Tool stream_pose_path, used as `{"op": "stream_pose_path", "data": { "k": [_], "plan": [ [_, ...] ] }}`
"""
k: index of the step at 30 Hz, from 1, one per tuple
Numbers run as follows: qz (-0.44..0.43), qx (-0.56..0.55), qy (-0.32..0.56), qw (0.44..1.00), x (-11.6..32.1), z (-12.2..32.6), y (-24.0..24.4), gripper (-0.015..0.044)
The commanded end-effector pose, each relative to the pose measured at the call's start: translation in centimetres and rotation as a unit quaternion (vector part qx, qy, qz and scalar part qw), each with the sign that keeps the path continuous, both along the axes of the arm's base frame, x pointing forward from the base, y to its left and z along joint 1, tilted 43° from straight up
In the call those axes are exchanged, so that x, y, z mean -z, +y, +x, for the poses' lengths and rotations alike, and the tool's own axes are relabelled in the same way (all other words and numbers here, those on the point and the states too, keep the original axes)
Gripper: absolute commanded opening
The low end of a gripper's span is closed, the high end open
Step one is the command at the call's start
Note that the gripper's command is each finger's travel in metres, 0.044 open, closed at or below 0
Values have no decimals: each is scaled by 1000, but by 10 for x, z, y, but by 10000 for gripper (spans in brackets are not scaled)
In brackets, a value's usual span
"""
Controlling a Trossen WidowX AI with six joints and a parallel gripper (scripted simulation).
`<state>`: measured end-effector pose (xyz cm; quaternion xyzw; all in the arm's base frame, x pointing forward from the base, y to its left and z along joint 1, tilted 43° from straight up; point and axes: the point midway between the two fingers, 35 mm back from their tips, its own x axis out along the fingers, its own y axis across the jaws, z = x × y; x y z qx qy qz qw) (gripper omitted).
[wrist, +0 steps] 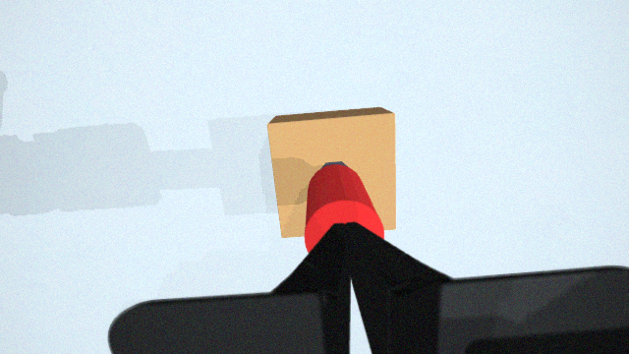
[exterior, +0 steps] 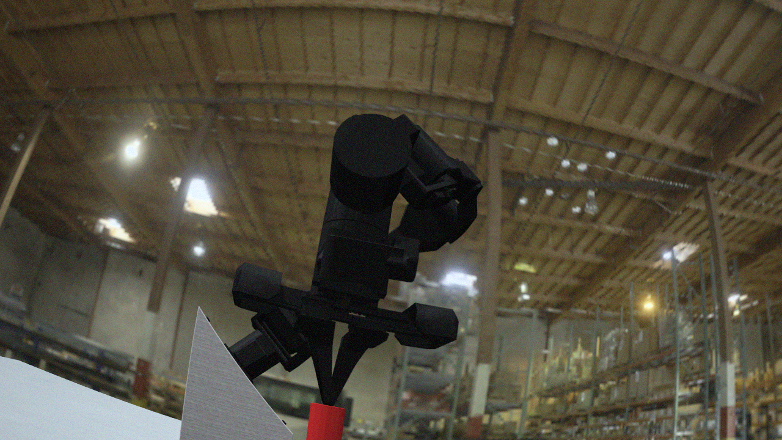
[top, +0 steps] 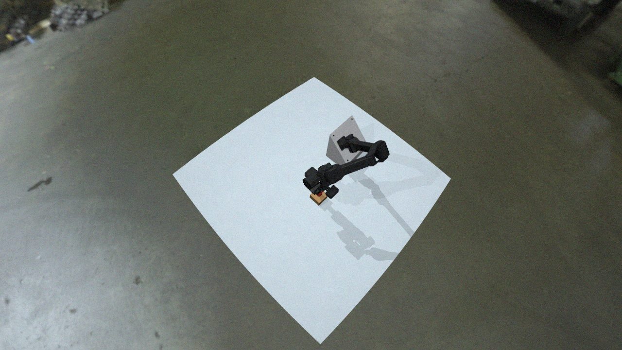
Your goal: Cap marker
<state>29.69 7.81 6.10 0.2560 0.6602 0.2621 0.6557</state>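
Note:
The red cap (top: 319,194) (exterior: 325,421) (wrist: 336,189) sits upright over the marker in the tan holder block (top: 315,201) (wrist: 344,138). A thin dark bit of the marker (wrist: 334,163) shows below the cap in the wrist view; the rest is hidden. My gripper (exterior: 328,403) (wrist: 345,234) is shut with nothing between its fingers. Its joined fingertips are at the cap's flat top and seem to touch it. Whether the cap is fully seated cannot be told.
The white table (top: 261,183) lies under everything. A grey angled metal mount (top: 334,148) (exterior: 219,382) stands at the arm's base, behind the block. The arm (top: 352,167) reaches from it to the block and casts shadows on the table.

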Motion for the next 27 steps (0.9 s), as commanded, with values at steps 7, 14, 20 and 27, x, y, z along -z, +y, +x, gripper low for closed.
{"op": "stream_pose_path", "data": {
  "k": [7, 14, 20, 27],
  "plan": [
    [0, 0, 0, 1000, 1, 0, 1, 0],
    [-2, 1, 1, 1000, -56, 3, -55, 0],
    [-1, 1, 1, 1000, -64, 1, -61, 0],
    [-1, 1, 1, 1000, -64, 1, -61, 184]
  ]
}}
